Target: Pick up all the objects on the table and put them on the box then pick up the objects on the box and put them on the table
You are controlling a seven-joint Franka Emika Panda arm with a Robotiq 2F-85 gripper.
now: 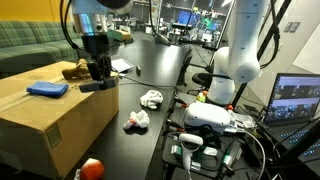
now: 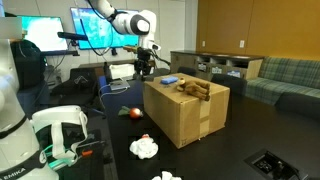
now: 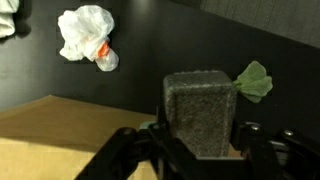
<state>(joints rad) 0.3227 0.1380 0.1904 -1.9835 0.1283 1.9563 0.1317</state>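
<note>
Black surface [image 1: 110,145] in a busy lab, the tan box [image 1: 45,125] standing on it. Over the box's edge, the jaws are partly apart and clamped on a grey speckled block [image 3: 200,105]. A green leaf-shaped piece [image 3: 252,80] shows just beside it, and a crumpled white bag [image 3: 85,35] lies on the surface beyond.

The large tan cardboard box [image 1: 50,125] was matt, plain paperboard. The wide black table top [image 3: 150,40] looked smooth, with a dull sheen. The grey speckled block [image 3: 200,110] seemed rough and grainy, like sponge or stone. The crumpled white plastic bag [image 3: 85,32] was thin and glossy. The brown plush toy [image 2: 195,88] looked soft and furry; the green plaid sofa [image 1: 30,40] was woven cloth.
</note>
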